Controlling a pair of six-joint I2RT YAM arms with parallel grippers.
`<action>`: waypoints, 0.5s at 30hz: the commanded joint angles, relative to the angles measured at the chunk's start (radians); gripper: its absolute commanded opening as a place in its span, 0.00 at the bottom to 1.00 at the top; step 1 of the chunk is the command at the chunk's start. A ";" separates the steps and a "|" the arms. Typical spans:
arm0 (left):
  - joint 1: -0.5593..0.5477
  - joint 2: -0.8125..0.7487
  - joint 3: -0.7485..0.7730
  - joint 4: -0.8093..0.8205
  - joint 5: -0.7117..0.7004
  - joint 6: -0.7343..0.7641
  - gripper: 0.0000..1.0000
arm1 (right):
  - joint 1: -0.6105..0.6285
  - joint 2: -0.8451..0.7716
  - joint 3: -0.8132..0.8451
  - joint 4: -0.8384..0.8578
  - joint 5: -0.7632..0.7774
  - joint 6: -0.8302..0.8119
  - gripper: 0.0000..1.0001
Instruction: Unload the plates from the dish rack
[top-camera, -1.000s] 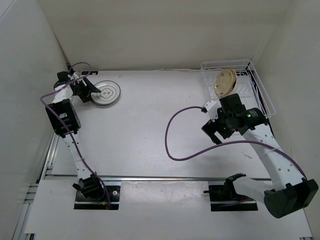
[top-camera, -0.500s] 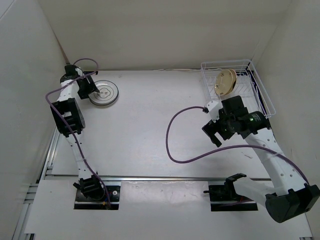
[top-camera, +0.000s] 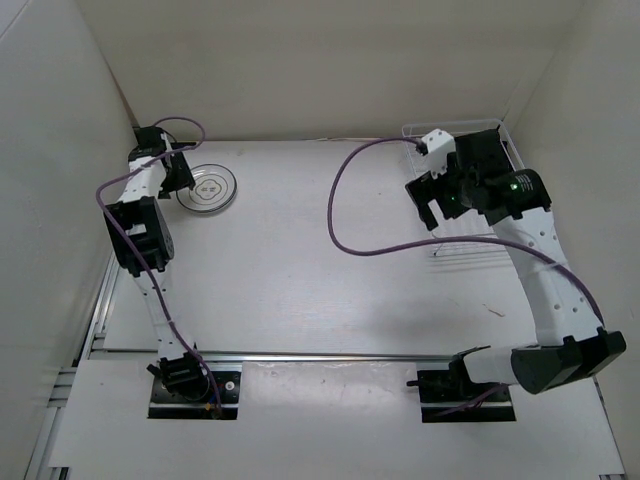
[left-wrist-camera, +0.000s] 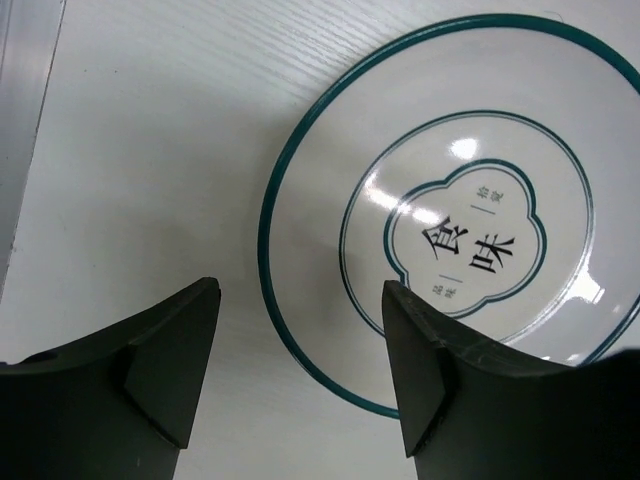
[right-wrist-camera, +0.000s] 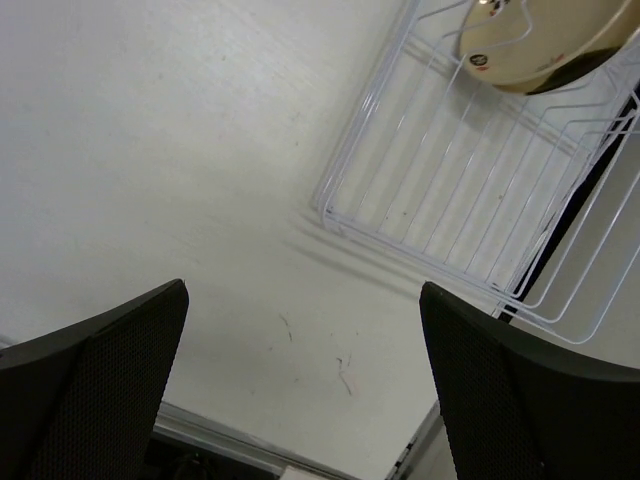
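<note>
The white plate (top-camera: 206, 187) with a grey-green rim and dark marks lies flat on the table at the far left; it also shows in the left wrist view (left-wrist-camera: 470, 200). My left gripper (top-camera: 183, 172) (left-wrist-camera: 300, 375) is open and empty at the plate's left edge, one finger over its rim. The cream-tan plate (right-wrist-camera: 535, 40) stands in the white wire dish rack (right-wrist-camera: 450, 190). My right gripper (top-camera: 426, 203) (right-wrist-camera: 305, 385) is open and empty, held high by the rack's near left corner. In the top view the arm hides this plate and most of the rack (top-camera: 478, 247).
White walls close in the table on the left, back and right. The right arm's purple cable (top-camera: 345, 215) loops over the middle of the table. A metal rail (top-camera: 330, 357) runs along the near edge by the arm bases.
My right arm has risen and swung back over the rack, now covering the cream-tan plate in the top view. My left gripper has drawn slightly back at the white plate's edge.
</note>
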 joint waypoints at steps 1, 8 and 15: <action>-0.021 -0.135 -0.005 0.003 -0.079 0.017 0.76 | -0.048 0.019 0.072 0.082 0.016 0.099 1.00; -0.021 -0.351 -0.067 -0.015 -0.102 0.026 0.75 | -0.157 0.112 0.086 0.305 0.160 0.195 1.00; -0.021 -0.672 -0.226 -0.098 0.482 0.167 0.83 | -0.303 0.396 0.368 0.282 0.047 0.364 1.00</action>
